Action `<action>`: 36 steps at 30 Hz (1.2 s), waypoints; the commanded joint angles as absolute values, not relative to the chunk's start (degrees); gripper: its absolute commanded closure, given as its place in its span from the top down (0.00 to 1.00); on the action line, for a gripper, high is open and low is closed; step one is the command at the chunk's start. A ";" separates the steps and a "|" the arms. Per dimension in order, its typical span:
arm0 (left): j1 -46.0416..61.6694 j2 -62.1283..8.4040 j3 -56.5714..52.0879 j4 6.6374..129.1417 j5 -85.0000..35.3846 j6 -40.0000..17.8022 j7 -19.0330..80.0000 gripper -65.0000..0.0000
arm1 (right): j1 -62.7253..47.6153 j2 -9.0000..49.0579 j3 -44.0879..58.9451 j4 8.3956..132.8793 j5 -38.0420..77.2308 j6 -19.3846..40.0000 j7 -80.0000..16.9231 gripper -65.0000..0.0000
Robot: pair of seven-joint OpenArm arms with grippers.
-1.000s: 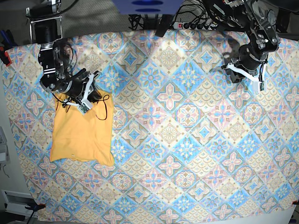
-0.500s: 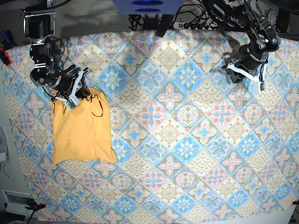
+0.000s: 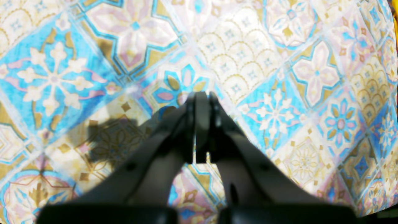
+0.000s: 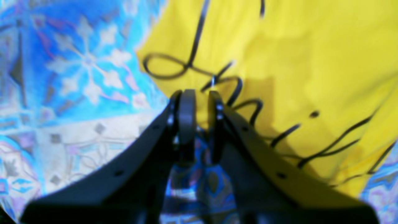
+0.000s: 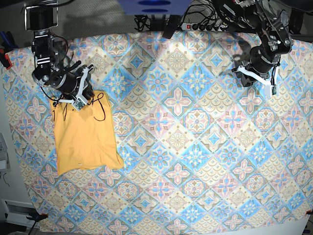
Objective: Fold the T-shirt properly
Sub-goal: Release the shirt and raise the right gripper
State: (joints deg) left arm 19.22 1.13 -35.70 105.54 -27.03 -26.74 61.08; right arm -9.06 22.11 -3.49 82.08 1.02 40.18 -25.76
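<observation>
Over at the left edge of the tablecloth (image 5: 195, 147) lies the yellow-orange T-shirt (image 5: 83, 139), folded to a rectangle with illegible black script, the right gripper (image 5: 78, 95) pinching its top edge, the left gripper (image 5: 257, 78) clenched, empty.

Setting: robotics lab bench.
Evidence: blue-and-pink tile-patterned tablecloth (image 5: 195, 147) covering the table; white power strip (image 5: 200, 27) with a black cable beyond the left edge.

Count: 1 yellow T-shirt (image 5: 83, 138), 1 tile-patterned tablecloth (image 5: 195, 147), 2 robot arms w/ 1 pincer ea., 1 power strip (image 5: 203, 27).
</observation>
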 commanded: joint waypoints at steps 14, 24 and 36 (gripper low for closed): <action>22.64 0.84 -35.91 106.77 -29.23 -26.95 60.18 0.00 | -21.05 17.54 13.85 93.41 1.71 40.00 -28.35 0.11; 31.78 0.57 -36.26 111.08 -31.96 -26.77 60.09 0.00 | -33.10 13.32 22.20 98.07 1.71 40.00 -28.18 0.11; 46.37 0.48 -36.26 113.54 -31.87 -26.86 59.74 0.00 | -47.16 12.44 26.59 97.45 9.71 40.00 -28.35 0.09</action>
State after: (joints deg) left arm 45.67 0.93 -36.01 112.62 -31.46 -26.76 60.27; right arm -46.65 11.79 26.09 96.75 9.08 39.83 -29.32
